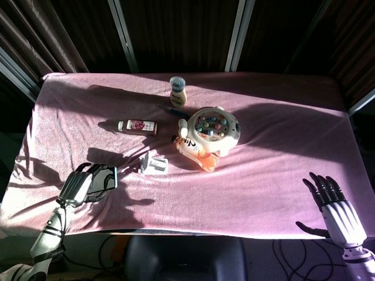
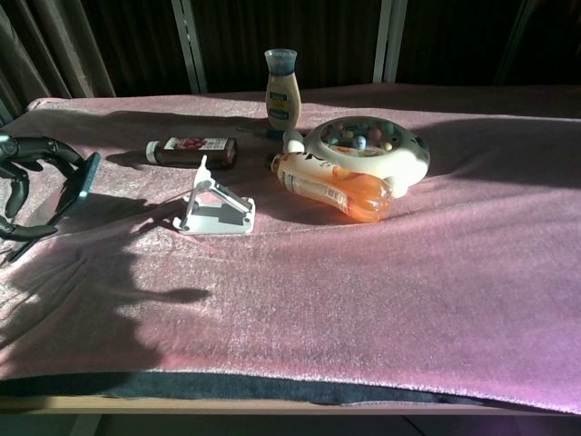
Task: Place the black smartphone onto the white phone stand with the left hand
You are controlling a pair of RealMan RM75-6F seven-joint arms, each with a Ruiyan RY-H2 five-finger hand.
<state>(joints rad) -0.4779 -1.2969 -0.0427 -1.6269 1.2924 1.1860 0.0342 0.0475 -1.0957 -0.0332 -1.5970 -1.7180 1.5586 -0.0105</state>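
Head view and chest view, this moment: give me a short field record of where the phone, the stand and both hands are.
phone: black smartphone, lifted off the pink cloth, tilted, held at the table's left side
left robot hand: left hand grips the smartphone, left of the stand
stand: white phone stand on the pink cloth, empty, apart from the phone
right robot hand: right hand open, fingers spread, holding nothing, off the table's near right corner
nearby: orange bottle lying to the right of the stand
step: phone not yet on stand
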